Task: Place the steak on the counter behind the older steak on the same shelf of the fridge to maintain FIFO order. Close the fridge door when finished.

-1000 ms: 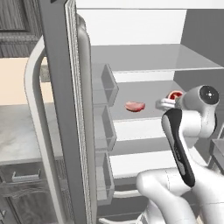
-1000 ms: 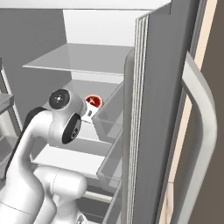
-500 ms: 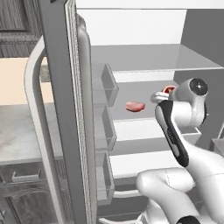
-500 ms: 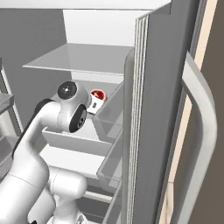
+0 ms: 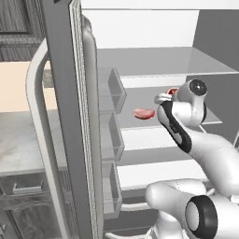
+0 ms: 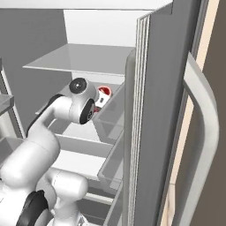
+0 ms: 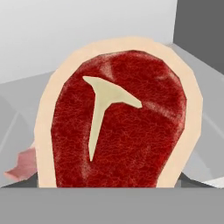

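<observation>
The steak (image 7: 118, 122), dark red with a pale tan rim and a T-shaped bone, is held in my gripper (image 5: 166, 95) and hides the fingertips in the hand view. It hangs just above the fridge's middle shelf (image 5: 140, 127), at the steak (image 5: 172, 91) (image 6: 104, 92), to the right of and farther back than the older steak (image 5: 144, 113). The older steak, a flat pinkish slab, lies on that shelf and peeks out at the lower left of the hand view (image 7: 21, 165). The fridge (image 5: 70, 93) stands with its door open. The counter (image 5: 18, 140) lies left of the door.
Clear door bins (image 5: 113, 91) line the open door, close to the shelf's left end. A glass shelf (image 5: 154, 60) hangs right above my hand. The other door's edge and pale handle (image 6: 198, 114) stand close on the right. Dark cabinets (image 5: 18, 28) hang over the counter.
My arm has carried the steak deeper into the fridge and toward the older steak's side, along the middle shelf. The older steak has not moved.
</observation>
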{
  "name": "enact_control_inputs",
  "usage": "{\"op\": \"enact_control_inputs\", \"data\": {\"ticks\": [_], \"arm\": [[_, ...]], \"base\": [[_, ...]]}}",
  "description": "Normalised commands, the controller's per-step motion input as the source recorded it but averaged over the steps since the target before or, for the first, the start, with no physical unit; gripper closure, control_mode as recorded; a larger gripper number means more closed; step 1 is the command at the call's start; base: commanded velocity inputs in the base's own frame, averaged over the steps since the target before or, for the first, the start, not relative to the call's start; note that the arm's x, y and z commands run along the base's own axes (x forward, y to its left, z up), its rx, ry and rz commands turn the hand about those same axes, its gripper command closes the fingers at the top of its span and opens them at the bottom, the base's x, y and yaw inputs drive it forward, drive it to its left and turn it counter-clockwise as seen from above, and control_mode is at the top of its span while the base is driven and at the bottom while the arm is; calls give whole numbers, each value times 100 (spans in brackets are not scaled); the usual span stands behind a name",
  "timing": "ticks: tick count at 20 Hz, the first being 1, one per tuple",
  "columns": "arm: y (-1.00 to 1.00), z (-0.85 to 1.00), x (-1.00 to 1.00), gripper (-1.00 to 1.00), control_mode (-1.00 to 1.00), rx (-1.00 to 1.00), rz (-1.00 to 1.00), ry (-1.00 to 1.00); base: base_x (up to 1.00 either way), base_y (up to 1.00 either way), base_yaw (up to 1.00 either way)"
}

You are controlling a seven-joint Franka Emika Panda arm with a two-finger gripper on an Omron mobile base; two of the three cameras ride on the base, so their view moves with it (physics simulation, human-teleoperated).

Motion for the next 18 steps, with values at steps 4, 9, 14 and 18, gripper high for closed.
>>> {"op": "enact_control_inputs", "data": {"ticks": [4,9,14,18], "arm": [[-1,-44,51,100,-100,-1,0,0],[0,-41,32,100,-100,-3,0,-6],[0,-2,44,100,-100,0,0,0],[0,-2,51,100,-100,0,0,0]], "base": [[0,0,0],[0,0,0],[0,0,0],[0,0,0]]}}
